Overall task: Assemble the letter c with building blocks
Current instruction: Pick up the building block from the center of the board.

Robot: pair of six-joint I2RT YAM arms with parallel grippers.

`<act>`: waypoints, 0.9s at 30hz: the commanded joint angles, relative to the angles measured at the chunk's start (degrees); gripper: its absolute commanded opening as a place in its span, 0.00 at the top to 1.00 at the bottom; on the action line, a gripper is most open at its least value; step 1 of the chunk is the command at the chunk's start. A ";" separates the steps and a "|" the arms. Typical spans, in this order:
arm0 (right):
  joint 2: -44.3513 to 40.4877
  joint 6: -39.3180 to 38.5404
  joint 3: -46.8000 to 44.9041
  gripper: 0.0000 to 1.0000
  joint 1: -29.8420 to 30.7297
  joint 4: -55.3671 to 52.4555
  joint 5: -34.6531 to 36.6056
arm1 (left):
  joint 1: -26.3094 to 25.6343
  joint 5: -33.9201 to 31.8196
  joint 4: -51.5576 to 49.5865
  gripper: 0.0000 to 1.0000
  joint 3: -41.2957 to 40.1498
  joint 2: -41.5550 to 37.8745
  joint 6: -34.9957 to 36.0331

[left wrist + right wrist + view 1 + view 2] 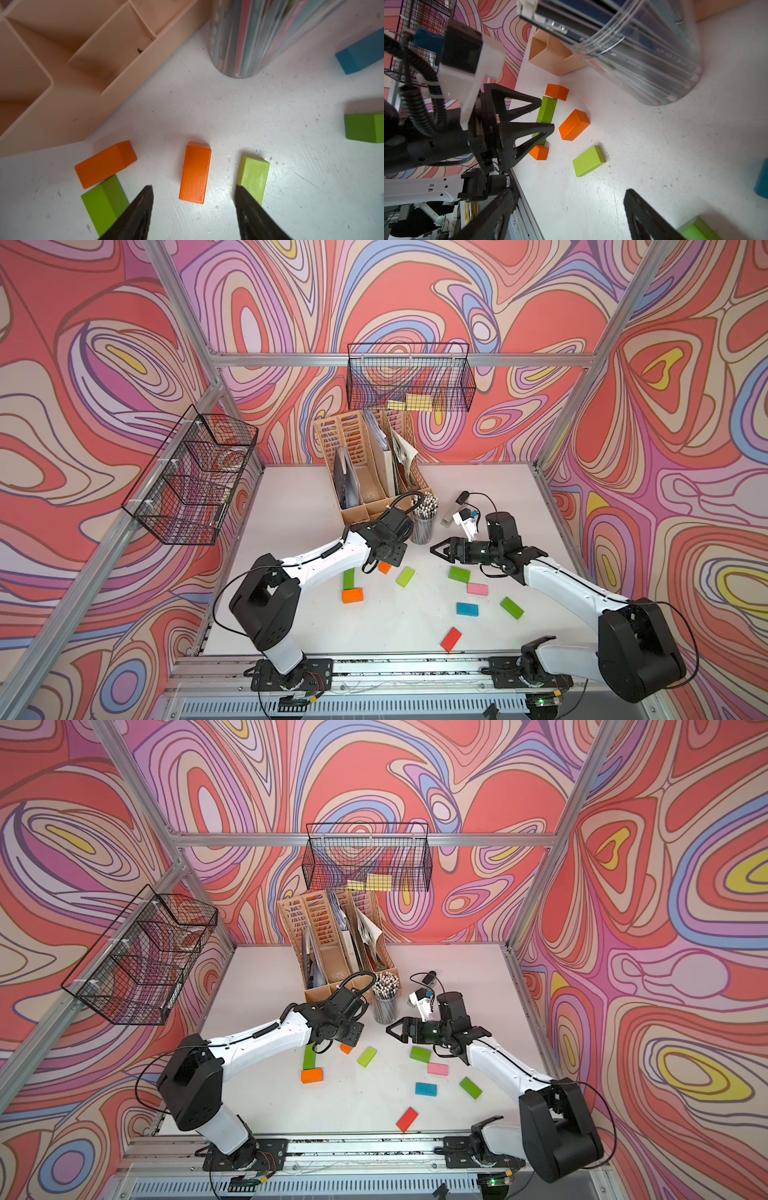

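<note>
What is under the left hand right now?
Under the left hand, an orange block lies flat on the white table, between the open fingers and untouched. In both top views the hand covers most of it; only one end shows.

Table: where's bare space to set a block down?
Bare table lies between its left edge and the file organizer, and nearer the robot, between the nearest orange block, blue block and red block. It is crowded in front of the pencil cup, around the lime block.
</note>
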 commanded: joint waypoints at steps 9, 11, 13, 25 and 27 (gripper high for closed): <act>-1.28 -1.02 -0.51 0.12 0.16 -0.48 0.41 | 2.48 6.51 -6.81 0.46 4.35 7.49 2.51; -1.18 -0.98 -0.53 0.12 0.15 -0.42 0.45 | 2.61 6.58 -7.16 0.48 4.70 8.34 2.75; -1.20 -0.98 -0.53 0.12 0.15 -0.38 0.40 | 2.73 6.93 -7.39 0.49 4.93 9.12 3.10; -1.57 -0.76 -0.61 0.12 0.17 -0.28 0.11 | 2.83 6.73 -9.96 0.59 6.91 12.88 4.09; -1.74 -0.80 -0.70 0.12 0.13 -0.19 0.14 | 2.83 6.60 -9.65 0.62 6.66 12.83 4.27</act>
